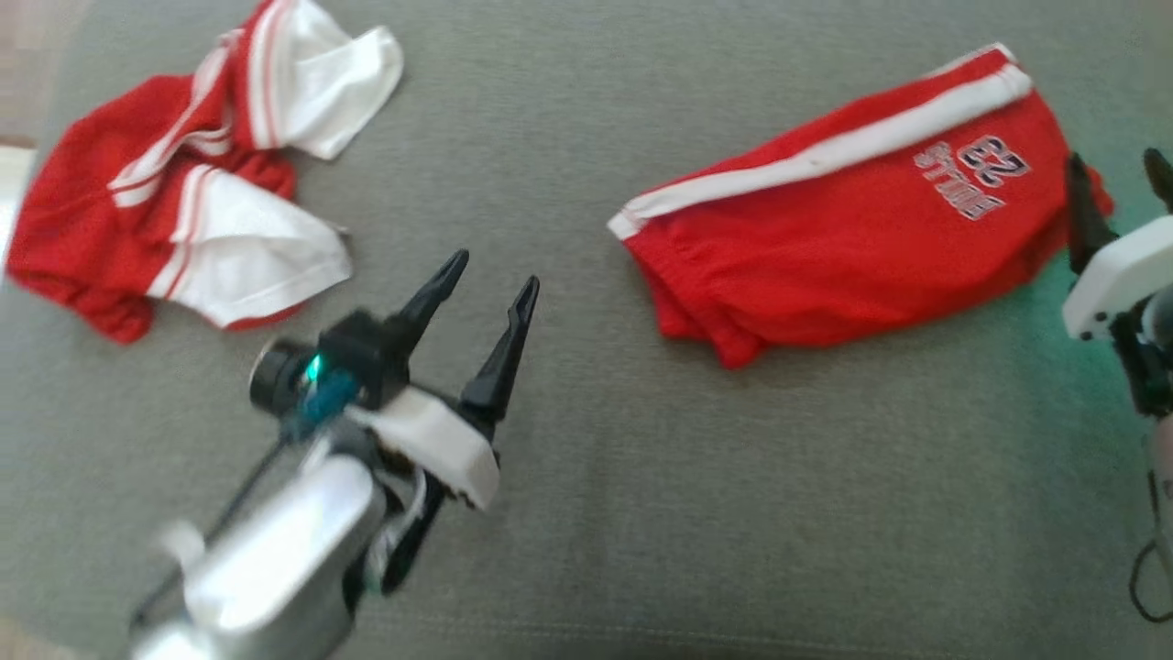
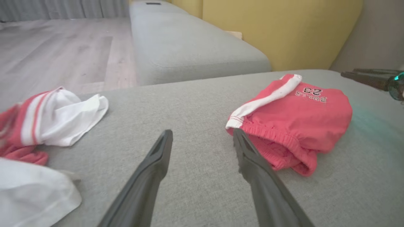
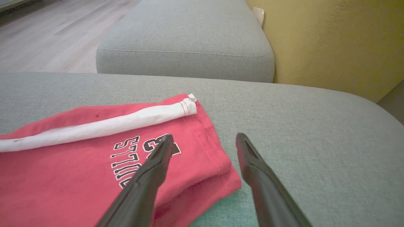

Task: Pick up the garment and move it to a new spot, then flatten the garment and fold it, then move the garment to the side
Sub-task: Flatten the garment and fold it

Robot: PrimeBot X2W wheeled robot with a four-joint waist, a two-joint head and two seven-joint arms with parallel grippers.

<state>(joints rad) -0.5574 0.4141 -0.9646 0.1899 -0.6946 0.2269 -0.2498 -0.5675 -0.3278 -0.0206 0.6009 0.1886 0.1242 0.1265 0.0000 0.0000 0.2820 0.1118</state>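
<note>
- Grey woven-fabric seat cushion (image 1: 586, 513) is noted as the carrying surface.
- Folded red cotton shorts (image 1: 843, 229) with a white side stripe and a dark "23" print are laid flat toward the cushion's far right. The elastic waistband end is turned toward the middle, and the printed end lies close by the right edge. In the left wrist view the shorts (image 2: 300, 116) are seen doubled over, layers stacked.
- Crumpled red-and-white striped garment (image 1: 183, 174) is heaped at the far left corner, well apart from the shorts. Its white panels are turned up.
- Left gripper (image 1: 495, 275) is held over the left-of-middle part of the cushion, between the two garments and clear of both. The fingers are spread apart and nothing is held between them; the same is seen from its own wrist (image 2: 202, 132).
- Right gripper (image 1: 1115, 160) is placed at the right edge, just beside the printed end of the shorts. The fingers are spread and nothing is clamped. From its own wrist (image 3: 204, 136), one finger is seen over the print on the shorts (image 3: 79, 164) and the other over bare cushion. Contact with the cloth cannot be told.
- A second grey cushion (image 3: 186, 41) is seen beyond the far edge. A yellow padded back (image 3: 331, 41) stands beside it, and a pale wood floor (image 2: 63, 53) lies past it.
</note>
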